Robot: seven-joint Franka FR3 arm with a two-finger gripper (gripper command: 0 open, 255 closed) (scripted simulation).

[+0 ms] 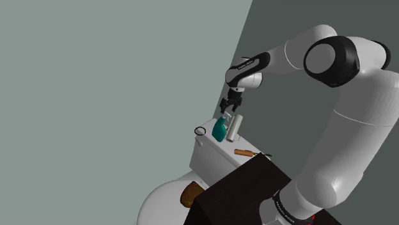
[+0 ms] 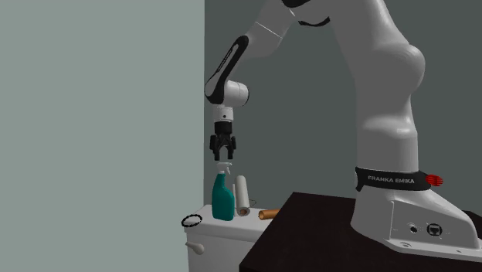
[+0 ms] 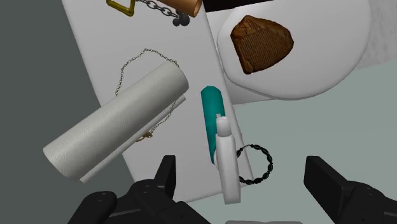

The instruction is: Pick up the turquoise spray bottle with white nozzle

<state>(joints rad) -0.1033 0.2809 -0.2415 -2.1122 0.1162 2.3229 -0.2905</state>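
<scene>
My arm (image 2: 382,69): smooth white rounded links joined by dark joint caps (image 1: 332,59). My wrist sleeve (image 1: 250,64): black, with faint pale lettering. My base ring (image 2: 386,180): a black band lettered FRANKA EMIKA in white, a small red knob (image 2: 433,180) at its right end. My foot housing (image 2: 386,220): white, with small dark sockets. My pincer (image 2: 224,157): all black, two blocky fingers (image 3: 331,184) on a black hand.

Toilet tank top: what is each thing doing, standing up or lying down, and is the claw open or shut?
Spray bottle: standing upright, not held.
Claw: open, just above the bottle, holding nothing.
Paper roll: lying on its side beside the bottle.
Black bead bracelet: lying flat.
Brown cylinder: lying on its side.
</scene>
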